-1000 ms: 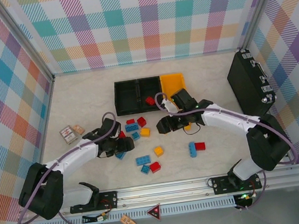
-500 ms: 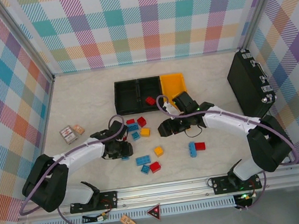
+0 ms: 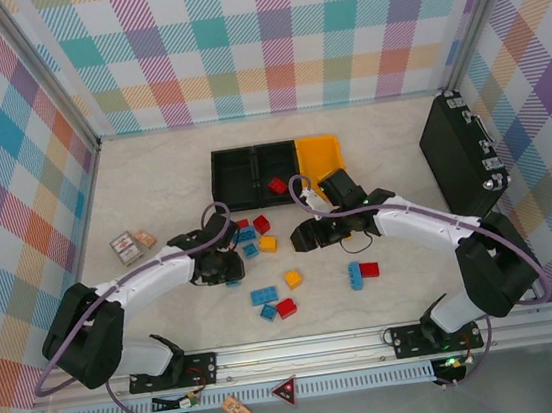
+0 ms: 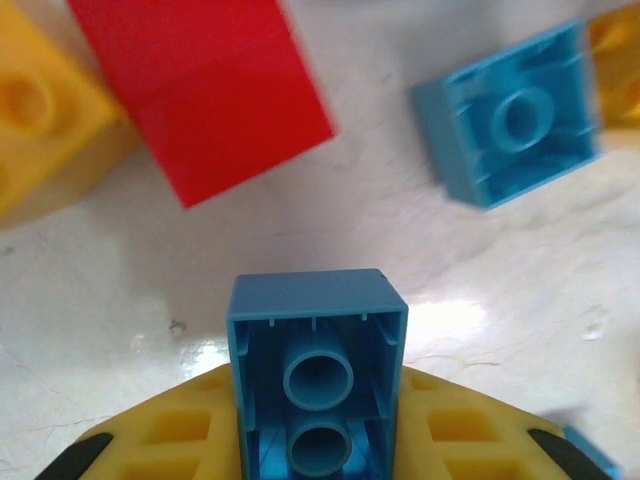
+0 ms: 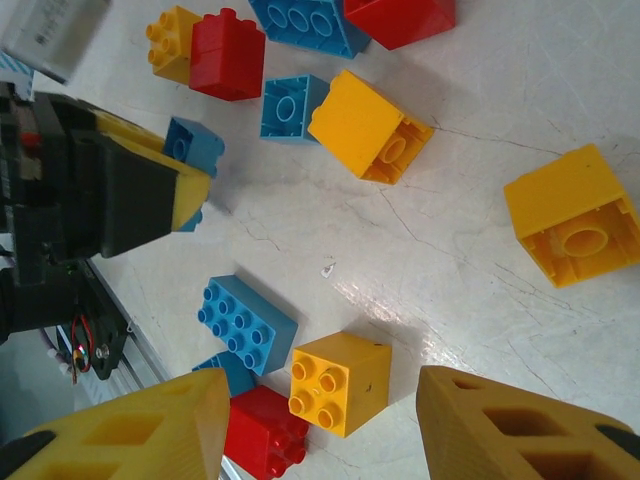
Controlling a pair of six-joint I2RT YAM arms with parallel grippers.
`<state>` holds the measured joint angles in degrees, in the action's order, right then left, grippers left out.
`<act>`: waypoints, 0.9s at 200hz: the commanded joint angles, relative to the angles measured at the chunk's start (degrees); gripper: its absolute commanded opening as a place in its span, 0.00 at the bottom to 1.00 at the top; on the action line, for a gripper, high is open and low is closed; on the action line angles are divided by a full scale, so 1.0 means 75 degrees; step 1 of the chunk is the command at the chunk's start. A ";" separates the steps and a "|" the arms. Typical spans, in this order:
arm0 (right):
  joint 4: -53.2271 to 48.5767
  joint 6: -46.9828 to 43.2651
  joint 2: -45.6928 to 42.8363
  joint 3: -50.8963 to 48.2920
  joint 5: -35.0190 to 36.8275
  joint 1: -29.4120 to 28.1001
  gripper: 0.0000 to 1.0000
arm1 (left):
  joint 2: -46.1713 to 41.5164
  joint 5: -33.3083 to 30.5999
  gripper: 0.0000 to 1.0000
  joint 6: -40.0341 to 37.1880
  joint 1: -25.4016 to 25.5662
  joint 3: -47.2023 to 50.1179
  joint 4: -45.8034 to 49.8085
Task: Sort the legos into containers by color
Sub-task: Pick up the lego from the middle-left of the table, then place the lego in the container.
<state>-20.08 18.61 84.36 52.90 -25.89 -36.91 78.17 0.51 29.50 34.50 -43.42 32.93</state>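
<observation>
My left gripper (image 3: pixel 229 269) is shut on a small blue lego (image 4: pixel 318 370), hollow underside facing the camera, just above the table. Past it lie a red lego (image 4: pixel 205 90), a yellow one (image 4: pixel 40 110) and an upturned blue one (image 4: pixel 510 115). My right gripper (image 5: pixel 320 415) hangs open above a yellow lego (image 5: pixel 340 385), beside a long blue lego (image 5: pixel 248 322) and a red one (image 5: pixel 265 430). The containers stand at the back: two black bins (image 3: pixel 235 176) and a yellow-orange bin (image 3: pixel 320 151). A red lego (image 3: pixel 276 185) lies in the middle black bin.
More legos lie scattered: a red (image 3: pixel 261 223), blue (image 3: pixel 243 235) and yellow (image 3: pixel 267 243) cluster, and a blue (image 3: pixel 355 275) and red (image 3: pixel 368 270) pair at right. A large black case (image 3: pixel 463 153) stands far right. Two printed cards (image 3: pixel 126 248) lie at left.
My left gripper has reached a little to the right and closed on the blue lego. The right arm has barely shifted.
</observation>
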 commanded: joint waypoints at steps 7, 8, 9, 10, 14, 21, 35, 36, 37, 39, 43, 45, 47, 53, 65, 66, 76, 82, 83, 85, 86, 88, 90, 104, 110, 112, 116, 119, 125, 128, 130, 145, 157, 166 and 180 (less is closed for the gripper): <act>0.0171 0.0115 -0.0222 0.0162 -0.0146 -0.0057 0.53 | -0.0069 -0.0218 0.25 -0.0133 0.0047 -0.0925 0.0462; 0.0182 0.0117 -0.0221 0.0169 -0.0140 -0.0058 0.53 | -0.0054 -0.0219 0.25 -0.0134 0.0044 -0.0955 0.0479; 0.0181 0.0125 -0.0215 0.0173 -0.0137 -0.0053 0.53 | -0.0041 -0.0226 0.25 -0.0135 0.0042 -0.0987 0.0488; 0.0181 0.0128 -0.0217 0.0181 -0.0130 -0.0051 0.53 | -0.0023 -0.0229 0.25 -0.0141 0.0041 -0.1015 0.0492; 0.0208 0.0148 -0.0230 0.0204 -0.0107 -0.0048 0.53 | 0.0045 -0.0238 0.25 -0.0165 0.0035 -0.1140 0.0522; 0.0218 0.0198 -0.0219 0.0259 -0.0096 -0.0048 0.53 | 0.0184 -0.0245 0.25 -0.0194 0.0009 -0.1363 0.0585; 0.0230 0.0252 -0.0186 0.0402 -0.0111 -0.0048 0.53 | 0.0486 -0.0239 0.25 -0.0275 -0.0076 -0.1788 0.0627; 0.0229 0.0262 -0.0185 0.0412 -0.0111 -0.0048 0.53 | 0.0498 -0.0247 0.25 -0.0276 -0.0082 -0.1814 0.0621; 0.0228 0.0273 -0.0185 0.0417 -0.0099 -0.0048 0.53 | 0.0522 -0.0258 0.25 -0.0276 -0.0085 -0.1838 0.0617; 0.0245 0.0287 -0.0179 0.0436 -0.0087 -0.0048 0.53 | 0.0575 -0.0280 0.25 -0.0276 -0.0108 -0.1892 0.0617; 0.0251 0.0325 -0.0168 0.0464 -0.0059 -0.0049 0.53 | 0.0669 -0.0352 0.25 -0.0269 -0.0137 -0.2000 0.0615; 0.0251 0.0344 -0.0163 0.0477 -0.0039 -0.0048 0.53 | 0.0711 -0.0388 0.25 -0.0251 -0.0153 -0.2059 0.0614; 0.0251 0.0361 -0.0153 0.0495 -0.0022 -0.0042 0.53 | 0.0769 -0.0409 0.25 -0.0238 -0.0175 -0.2117 0.0614; 0.0233 0.0379 -0.0133 0.0547 0.0025 -0.0048 0.53 | 0.0915 -0.0428 0.25 -0.0222 -0.0230 -0.2289 0.0572; 0.0222 0.0433 -0.0082 0.0625 0.0141 -0.0048 0.53 | 0.1215 -0.0435 0.25 -0.0185 -0.0338 -0.2641 0.0444; 0.0213 0.0440 -0.0081 0.0635 0.0156 -0.0048 0.53 | 0.1244 -0.0428 0.25 -0.0178 -0.0348 -0.2674 0.0429; 0.0185 0.0526 -0.0057 0.0689 0.0325 -0.0037 0.53 | 0.1483 -0.0446 0.25 -0.0165 -0.0420 -0.2989 0.0369; 0.0197 0.0561 -0.0045 0.0715 0.0403 -0.0038 0.53 | 0.1635 -0.0442 0.25 -0.0170 -0.0473 -0.3194 0.0356; 0.0201 0.0569 -0.0039 0.0715 0.0421 -0.0037 0.53 | 0.1665 -0.0442 0.25 -0.0165 -0.0480 -0.3220 0.0356; 0.0203 0.0590 -0.0043 0.0727 0.0453 -0.0036 0.53 | 0.1716 -0.0440 0.25 -0.0169 -0.0494 -0.3286 0.0356; 0.0204 0.0601 -0.0044 0.0733 0.0470 -0.0036 0.53 | 0.1746 -0.0436 0.25 -0.0170 -0.0502 -0.3319 0.0356; 0.0198 0.0618 -0.0044 0.0752 0.0500 -0.0036 0.53 | 0.1795 -0.0439 0.25 -0.0174 -0.0526 -0.3381 0.0356; 0.0200 0.0646 -0.0044 0.0751 0.0555 -0.0039 0.53 | 0.1846 -0.0431 0.25 -0.0181 -0.0543 -0.3438 0.0356; 0.0183 0.0818 0.0038 0.0858 0.0878 -0.0016 0.53 | 0.2197 -0.0399 0.25 -0.0234 -0.0685 -0.3830 0.0350; 0.0176 0.0838 0.0094 0.0914 0.0933 -0.0004 0.53 | 0.2343 -0.0327 0.25 -0.0237 -0.0771 -0.3984 0.0339; 0.0179 0.0841 0.0128 0.0935 0.0956 -0.0008 0.53 | 0.2396 -0.0297 0.25 -0.0240 -0.0801 -0.4025 0.0325; 0.0170 0.0865 0.0177 0.0994 0.1006 -0.0002 0.53 | 0.2488 -0.0236 0.25 -0.0247 -0.0865 -0.4103 0.0298; 0.0159 0.0881 0.0213 0.1032 0.1046 0.0003 0.53 | 0.2551 -0.0199 0.25 -0.0251 -0.0908 -0.4172 0.0275; 0.0153 0.0892 0.0301 0.1109 0.1119 0.0008 0.53 | 0.2699 -0.0159 0.25 -0.0232 -0.0970 -0.4293 0.0258; 0.0156 0.0899 0.0340 0.1148 0.1139 0.0016 0.53 | 0.2772 -0.0124 0.25 -0.0245 -0.1013 -0.4350 0.0251; 0.0157 0.0895 0.0359 0.1172 0.1148 0.0021 0.53 | 0.2828 -0.0120 0.25 -0.0245 -0.1037 -0.4407 0.0251; 0.0149 0.0957 0.0540 0.1349 0.1224 0.0030 0.53 | 0.3227 -0.0137 0.25 -0.0285 -0.1140 -0.4811 0.0371; 0.0213 0.0997 0.0631 0.1415 0.1237 0.0046 0.53 | 0.3518 -0.0164 0.25 -0.0309 -0.1182 -0.5110 0.0465; 0.0267 0.1049 0.0690 0.1451 0.1243 0.0046 0.53 | 0.3710 -0.0209 0.25 -0.0301 -0.1207 -0.5324 0.0550; 0.0309 0.1102 0.0757 0.1466 0.1237 0.0046 0.53 | 0.4022 -0.0319 0.25 -0.0323 -0.1235 -0.5632 0.0679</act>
<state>-18.90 25.32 88.88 62.39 -17.30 -36.71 105.34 -1.02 28.42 25.69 -81.58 34.76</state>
